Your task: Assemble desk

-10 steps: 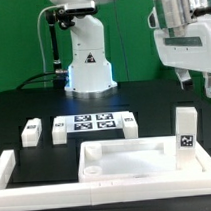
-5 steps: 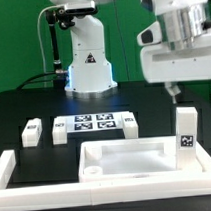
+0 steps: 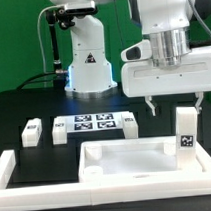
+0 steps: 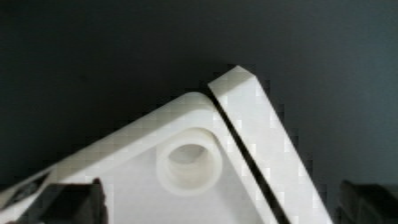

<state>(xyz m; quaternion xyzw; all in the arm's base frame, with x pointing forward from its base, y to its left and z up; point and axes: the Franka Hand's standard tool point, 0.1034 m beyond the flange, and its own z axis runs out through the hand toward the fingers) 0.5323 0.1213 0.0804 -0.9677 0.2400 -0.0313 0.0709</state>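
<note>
The white desk panel [image 3: 136, 158] lies rim up at the front of the black table. One leg post [image 3: 185, 129] stands upright with a tag at the panel's corner on the exterior view's right. Two short leg posts [image 3: 33, 131] [image 3: 60, 132] lie at the exterior view's left of the marker board, and another [image 3: 129, 126] lies at its other end. My gripper [image 3: 175, 104] hangs open and empty above the panel's far part, beside the upright post. In the wrist view my gripper [image 4: 214, 215] is over a panel corner with its round hole [image 4: 187, 162].
The marker board [image 3: 92, 122] lies behind the panel. A long white L-shaped border bar [image 3: 9, 169] runs along the exterior view's left and the front. In the wrist view a white strip [image 4: 270, 135] runs along the panel's edge. The robot base [image 3: 88, 54] stands at the back.
My gripper has come in from the exterior view's upper right, moving left and down to above the panel. The parts on the table have not moved.
</note>
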